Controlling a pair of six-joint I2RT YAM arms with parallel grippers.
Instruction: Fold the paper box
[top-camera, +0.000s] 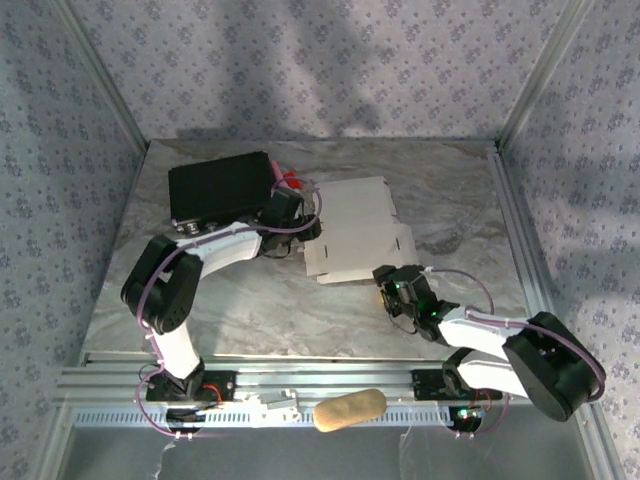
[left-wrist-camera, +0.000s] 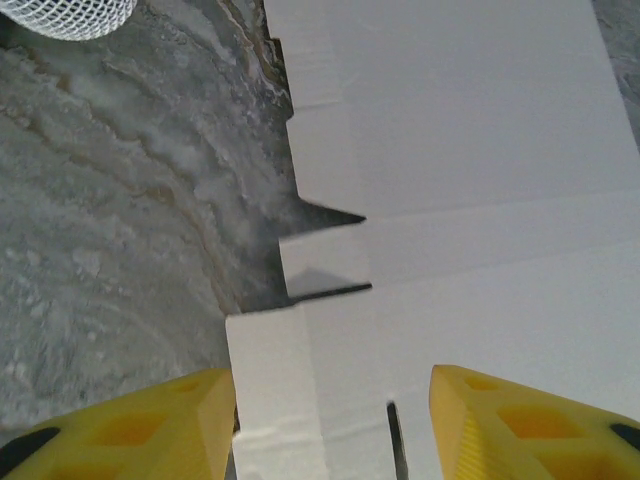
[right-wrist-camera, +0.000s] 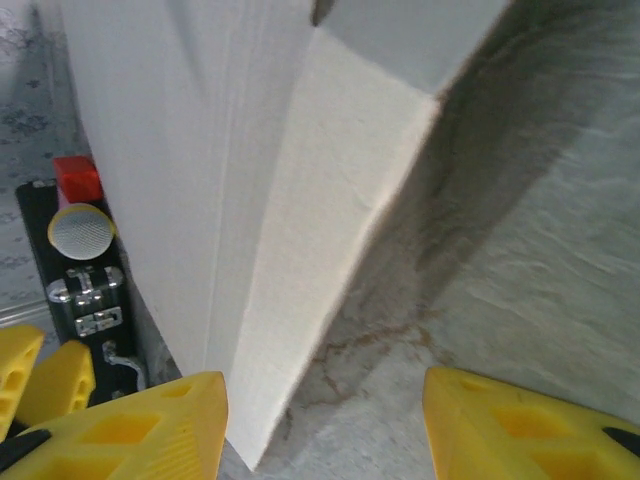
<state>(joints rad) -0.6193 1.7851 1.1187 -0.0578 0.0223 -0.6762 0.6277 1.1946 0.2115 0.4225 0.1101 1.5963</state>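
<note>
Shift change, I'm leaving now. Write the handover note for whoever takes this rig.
Left end effector: open, over the sheet's left edge, gripping nothing.
Right end effector: open, at the near right corner, a panel edge between its fingers, not clamped.
Paper box: mid-table, right of the black case, a mostly flat die-cut sheet.
Done: creases show, but no walls closed.
Left: raise the panels, tuck the flaps.

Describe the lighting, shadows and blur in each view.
Top external: even light, broad soft shadows on the back wall. Left wrist: the paper box is nearly washed out, dark shadows at its slits. Right wrist: the box looks soft up close, shadowing the table.
</note>
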